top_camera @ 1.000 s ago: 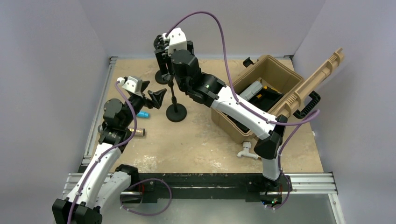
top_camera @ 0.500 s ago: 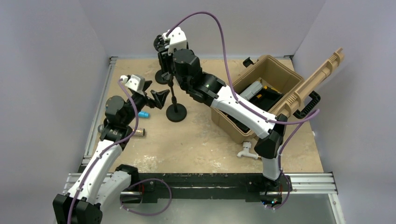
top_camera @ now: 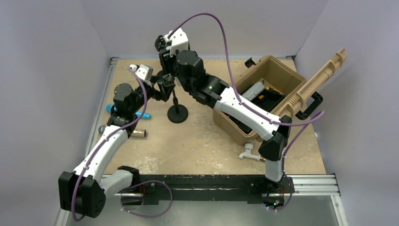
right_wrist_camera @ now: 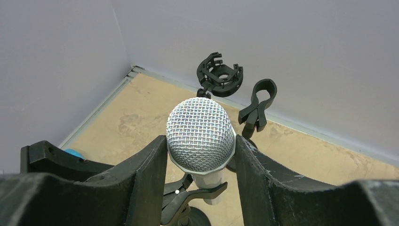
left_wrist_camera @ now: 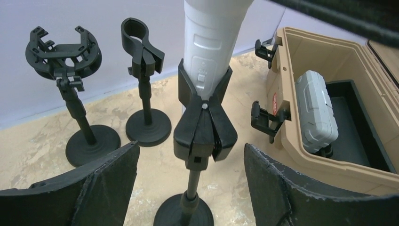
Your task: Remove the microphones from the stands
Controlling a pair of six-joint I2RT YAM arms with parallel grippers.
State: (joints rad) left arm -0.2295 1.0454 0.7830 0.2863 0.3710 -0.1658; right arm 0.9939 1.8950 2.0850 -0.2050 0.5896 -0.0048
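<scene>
R gripper (right_wrist_camera: 201,153): jaws pinch the mic (right_wrist_camera: 201,129) by its mesh head, one pad each side, touching. L gripper (left_wrist_camera: 190,174): jaws spread wide, one each side of the clip's lower handles, apart from them, holding nothing.

Mic is upright in the clip, white barrel wedged between the clip arms. It's at the far-left part of the table (top_camera: 207,141), left of the case (left_wrist_camera: 339,172). Ring stand (left_wrist_camera: 66,49) and spare clip stand (left_wrist_camera: 141,47) are just beyond, far left.

Risks, as I judge:
- Grip is on the round mesh, not the barrel. If the clip bites hard on the pull, the pads may slip off or dent the mesh.
- L isn't on the post. If R lifts first, the stand prob. rises w/ the mic, then drops or tips.
- Base looks small, so a sideways tug could topple it into the two spare stands.
- If L closes too high, it squeezes the clip arms and locks the mic tighter.
- Both wrists crowd one spot, so they could bump.
</scene>
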